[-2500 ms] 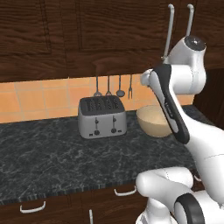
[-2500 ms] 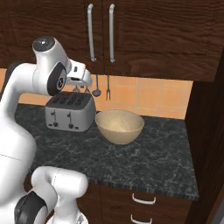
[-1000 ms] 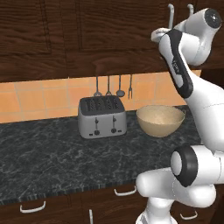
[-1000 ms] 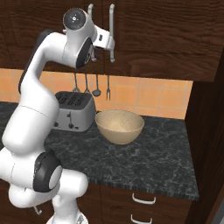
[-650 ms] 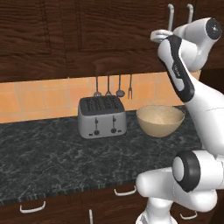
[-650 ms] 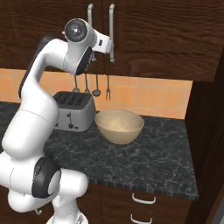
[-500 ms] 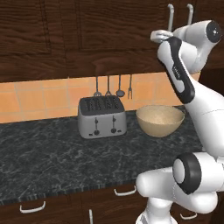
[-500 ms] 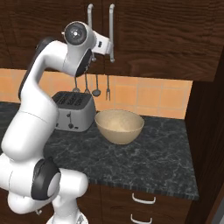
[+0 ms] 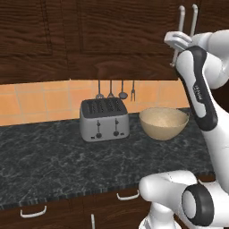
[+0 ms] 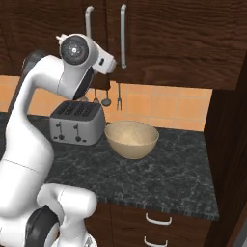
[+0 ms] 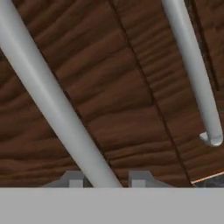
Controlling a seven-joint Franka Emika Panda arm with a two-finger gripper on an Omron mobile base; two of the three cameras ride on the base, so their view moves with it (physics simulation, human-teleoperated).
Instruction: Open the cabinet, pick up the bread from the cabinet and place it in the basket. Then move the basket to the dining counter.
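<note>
Even, soft rendered light with no glare. The cabinet fronts stay dim, and a faint shadow falls beneath them on the orange tiles. The hand view's close wood grain looks slightly soft.

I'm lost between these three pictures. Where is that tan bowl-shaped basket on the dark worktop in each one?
Left base view: the basket sits right of centre, just right of the toaster.
Right base view: the basket sits at the centre, again right of the toaster.
Hand view: not in it; that camera looks at the cabinet door and its handles.
Shared landmark: the silver toaster beside the basket.
</note>
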